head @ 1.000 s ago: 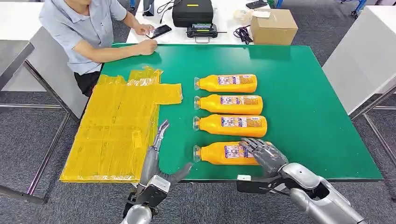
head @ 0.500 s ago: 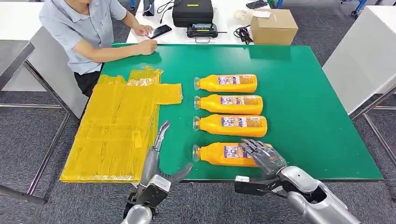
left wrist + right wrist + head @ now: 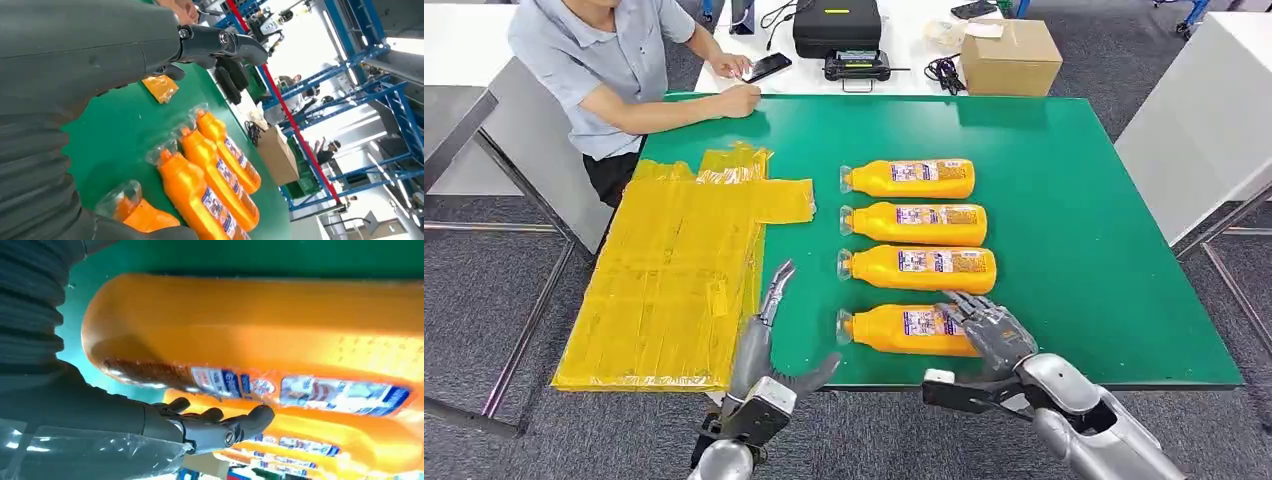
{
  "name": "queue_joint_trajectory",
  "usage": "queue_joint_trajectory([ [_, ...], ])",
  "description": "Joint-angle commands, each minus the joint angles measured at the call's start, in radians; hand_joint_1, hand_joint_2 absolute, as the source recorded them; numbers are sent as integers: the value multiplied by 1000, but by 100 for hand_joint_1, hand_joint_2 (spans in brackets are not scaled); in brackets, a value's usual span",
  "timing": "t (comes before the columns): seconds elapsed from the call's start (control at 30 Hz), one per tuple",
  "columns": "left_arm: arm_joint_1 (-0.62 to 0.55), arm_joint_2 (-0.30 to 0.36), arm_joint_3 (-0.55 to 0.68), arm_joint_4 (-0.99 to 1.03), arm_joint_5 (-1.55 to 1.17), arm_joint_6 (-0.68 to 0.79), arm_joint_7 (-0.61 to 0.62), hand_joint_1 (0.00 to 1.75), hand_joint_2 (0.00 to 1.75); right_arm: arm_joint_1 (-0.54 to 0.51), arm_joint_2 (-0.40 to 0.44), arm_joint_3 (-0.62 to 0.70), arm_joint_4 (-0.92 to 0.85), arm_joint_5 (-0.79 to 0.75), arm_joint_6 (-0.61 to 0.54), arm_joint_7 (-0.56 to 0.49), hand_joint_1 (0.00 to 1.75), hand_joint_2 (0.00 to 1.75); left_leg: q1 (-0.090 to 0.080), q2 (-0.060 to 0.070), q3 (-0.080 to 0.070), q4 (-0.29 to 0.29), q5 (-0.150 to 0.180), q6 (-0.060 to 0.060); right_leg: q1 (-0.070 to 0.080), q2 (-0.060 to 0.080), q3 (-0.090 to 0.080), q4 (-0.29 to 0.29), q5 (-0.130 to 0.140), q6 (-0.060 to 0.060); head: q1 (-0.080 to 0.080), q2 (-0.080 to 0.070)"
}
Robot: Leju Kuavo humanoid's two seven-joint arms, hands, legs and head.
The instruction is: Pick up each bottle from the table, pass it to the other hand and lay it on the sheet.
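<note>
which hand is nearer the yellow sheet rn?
Left. The left hand hovers open beside the yellow sheet, by its near right edge. The right hand is farther off, its fingers over the nearest bottle.

**Hidden and cut-off parts**

Right hand point(image 3: 986, 328) covers the base end of the nearest bottle point(image 3: 902, 329) at the table's point(image 3: 1104, 300) front edge; contact under the fingers can't be judged. Right wrist view crops that bottle and blurs its label text. Person's point(image 3: 609, 60) head is cut by the frame. Left wrist view: nearest bottle's body cut off.
</note>
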Motion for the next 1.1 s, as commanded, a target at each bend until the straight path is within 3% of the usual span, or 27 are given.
queue_joint_trajectory([
  [0.03,-31,30,-33,20,0,-7,13,0,175,-30,84,-56,151,25,-23,13,0,175,2,2,4,-1,-1,-3,2,1,4,-2,0,-3,0,0],
  [0.47,-42,30,-43,41,-3,-11,17,0,175,-15,89,-73,194,-3,11,-9,0,175,2,1,4,-1,-1,-2,2,0,4,-2,0,-3,0,0],
  [0.5,-43,29,-42,43,0,-10,16,0,175,-12,83,-73,193,-8,16,-12,147,175,2,1,5,-1,-1,-3,2,0,5,-2,-1,-4,0,0],
  [0.67,-44,29,-42,43,0,-10,16,0,175,-10,79,-74,195,-8,17,-12,147,175,2,0,4,-1,-1,-2,2,-1,4,-1,-1,-3,0,0],
  [0.7,-45,28,-42,44,2,-9,15,0,175,-11,74,-71,193,-9,22,-14,168,175,1,0,4,-1,-1,-2,1,0,4,-1,-1,-2,0,0],
  [0.73,-48,27,-43,50,5,-8,12,0,175,-10,65,-67,191,-19,36,-19,175,175,2,1,5,-1,-1,-3,2,0,5,-2,-1,-3,0,0],
  [1.1,-64,21,-51,73,18,-8,2,0,175,-2,63,-70,206,-62,56,-40,175,175,1,-1,5,-1,0,-2,1,-1,5,-2,-1,-2,0,0],
])
